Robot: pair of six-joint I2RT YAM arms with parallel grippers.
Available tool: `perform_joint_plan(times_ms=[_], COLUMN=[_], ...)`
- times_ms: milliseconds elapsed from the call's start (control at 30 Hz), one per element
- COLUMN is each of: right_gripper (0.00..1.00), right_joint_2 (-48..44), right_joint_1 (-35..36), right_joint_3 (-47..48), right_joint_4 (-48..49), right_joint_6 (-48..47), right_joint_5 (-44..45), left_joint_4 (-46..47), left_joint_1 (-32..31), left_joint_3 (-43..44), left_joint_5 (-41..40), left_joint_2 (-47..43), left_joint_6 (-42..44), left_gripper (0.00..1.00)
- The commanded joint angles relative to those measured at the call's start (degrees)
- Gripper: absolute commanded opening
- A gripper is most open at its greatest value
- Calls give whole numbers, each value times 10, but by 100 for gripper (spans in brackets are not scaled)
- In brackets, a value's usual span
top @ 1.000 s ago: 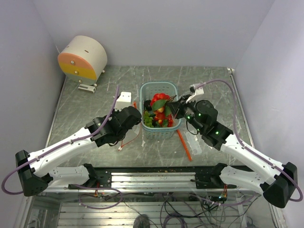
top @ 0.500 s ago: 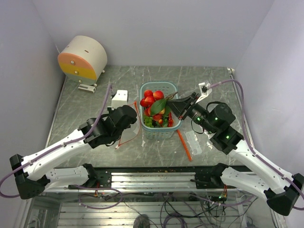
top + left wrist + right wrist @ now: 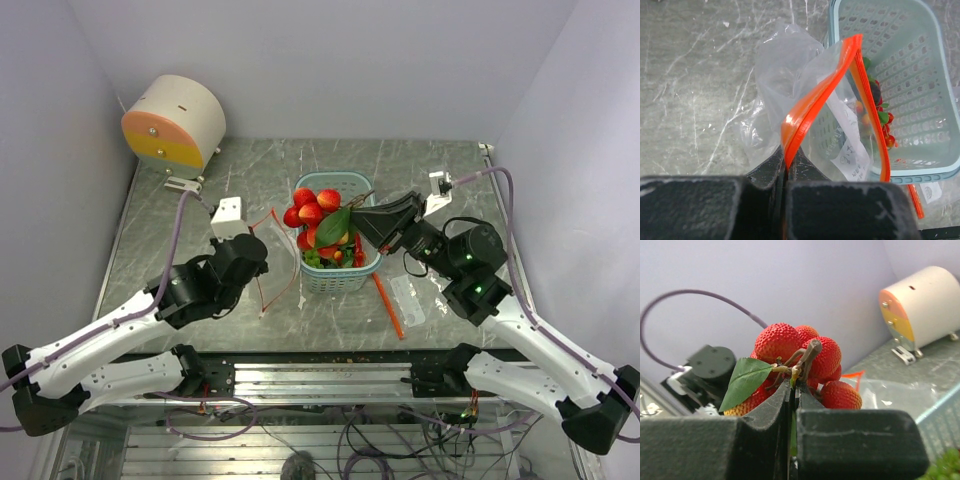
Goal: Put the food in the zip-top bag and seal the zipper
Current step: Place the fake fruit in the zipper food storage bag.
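Note:
My right gripper (image 3: pixel 352 222) is shut on the stem of a cluster of red bumpy berries with a green leaf (image 3: pixel 312 208) and holds it above the light-blue basket (image 3: pixel 345 177). The right wrist view shows the jaws (image 3: pixel 794 385) pinching the stem under the berries (image 3: pixel 777 342). More food (image 3: pixel 330 255) lies in the basket. My left gripper (image 3: pixel 258 268) is shut on the orange-red zipper (image 3: pixel 815 92) of the clear zip-top bag (image 3: pixel 785 65). It holds the bag's mouth up just left of the basket (image 3: pixel 920 60).
A white and orange drum (image 3: pixel 173 122) stands at the back left. An orange strip (image 3: pixel 388 305) and a small clear packet (image 3: pixel 408 298) lie on the table right of the basket. Walls close in on three sides.
My right gripper has lifted the berry cluster up out of the basket. My left gripper has turned a little with the bag's zipper edge in it.

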Motion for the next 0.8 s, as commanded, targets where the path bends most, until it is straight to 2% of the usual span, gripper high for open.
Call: perform_joint_plan(times_ms=[0,333,767], right_gripper=[0,0,0], right_joint_2=[12,61,134], right_joint_1=[-2,-1,18], right_joint_3=[-16,-72,-75], right_joint_4=[109,225,325], right_joint_6=[59,147,201], right_joint_5=[-48,-79,-98], left_joint_4=[52,68,90], left_joint_1=[2,3,2], left_joint_3=[-32,-39,-79], left_joint_5=[-2,-15,-16], left_joint_2=[-8,-29,-84], left_joint_6=[-50,-74,-107], left_gripper=[7,7,7])
